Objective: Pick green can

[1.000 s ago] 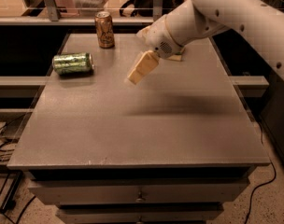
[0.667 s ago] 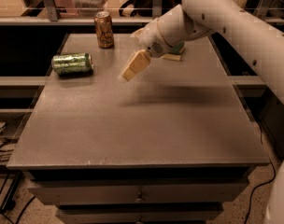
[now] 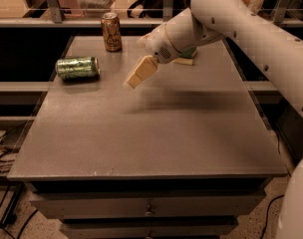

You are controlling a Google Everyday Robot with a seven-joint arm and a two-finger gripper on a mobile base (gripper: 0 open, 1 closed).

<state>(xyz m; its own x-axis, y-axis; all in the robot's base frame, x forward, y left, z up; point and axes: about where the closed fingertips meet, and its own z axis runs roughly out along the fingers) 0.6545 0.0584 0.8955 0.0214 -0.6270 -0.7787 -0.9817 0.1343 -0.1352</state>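
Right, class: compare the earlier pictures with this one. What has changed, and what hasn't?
The gripper has moved leftward in the view above the table, closer to the green can lying on its side, not touching it. The green can, brown-gold can and sponge stayed put.

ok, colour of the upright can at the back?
Brown-gold upright metal can, camera view. Tan gripper hovers nearer the camera than it.
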